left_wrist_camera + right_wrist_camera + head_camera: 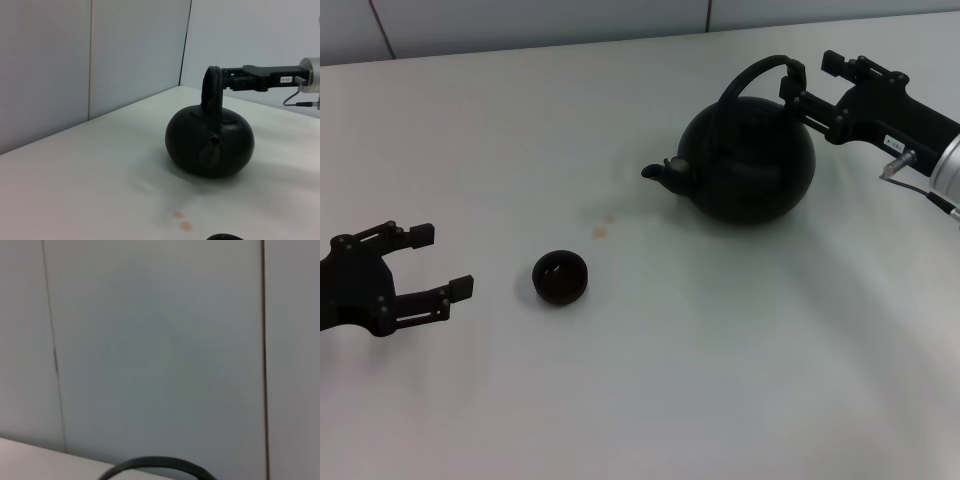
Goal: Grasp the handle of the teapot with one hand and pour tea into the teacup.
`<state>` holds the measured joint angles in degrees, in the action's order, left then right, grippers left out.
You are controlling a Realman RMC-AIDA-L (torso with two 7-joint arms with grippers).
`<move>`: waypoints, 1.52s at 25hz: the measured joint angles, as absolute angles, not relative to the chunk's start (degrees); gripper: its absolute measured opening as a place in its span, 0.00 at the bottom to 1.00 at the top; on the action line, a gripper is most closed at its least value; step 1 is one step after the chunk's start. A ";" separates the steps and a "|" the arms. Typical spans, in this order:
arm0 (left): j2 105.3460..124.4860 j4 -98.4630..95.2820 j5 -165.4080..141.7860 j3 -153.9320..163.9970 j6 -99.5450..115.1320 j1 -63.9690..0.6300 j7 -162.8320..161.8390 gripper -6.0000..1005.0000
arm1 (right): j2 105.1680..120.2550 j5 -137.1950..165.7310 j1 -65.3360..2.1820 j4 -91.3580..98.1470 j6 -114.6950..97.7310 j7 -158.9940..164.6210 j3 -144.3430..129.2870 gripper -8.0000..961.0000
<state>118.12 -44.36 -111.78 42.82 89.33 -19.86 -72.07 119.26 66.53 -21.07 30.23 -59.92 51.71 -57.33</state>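
Right gripper (810, 82) at teapot (750, 160) handle (745, 80)

The white table (720, 380) carries the teapot (750, 165) at two o'clock, the teacup (560, 277) at nine (two brownish stains (601, 231) between).

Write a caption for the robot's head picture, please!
Right gripper reaches the round black teapot's arched handle; small dark cup waits.

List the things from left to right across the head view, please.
left gripper → teacup → stain → teapot → right gripper
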 joint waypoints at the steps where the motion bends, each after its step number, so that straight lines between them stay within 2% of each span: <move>1: 118.12 -44.28 -111.78 42.83 89.35 -19.87 -72.07 0.86 | 119.23 66.53 -20.47 30.26 -61.89 51.72 -56.90 0.72; 16: 117.95 -44.30 -106.84 42.75 94.88 -19.04 -69.45 0.86 | 118.96 67.02 -14.37 31.14 -77.95 52.12 -52.90 0.72; 24: 117.94 -44.05 -106.67 42.69 98.30 -19.04 -69.15 0.86 | 118.55 78.86 -13.97 37.94 -88.85 55.17 -52.87 0.72; 38: 117.95 -44.03 -105.12 42.09 103.33 -18.85 -68.72 0.86 | 118.95 93.15 -17.27 45.79 -97.07 61.03 -53.67 0.71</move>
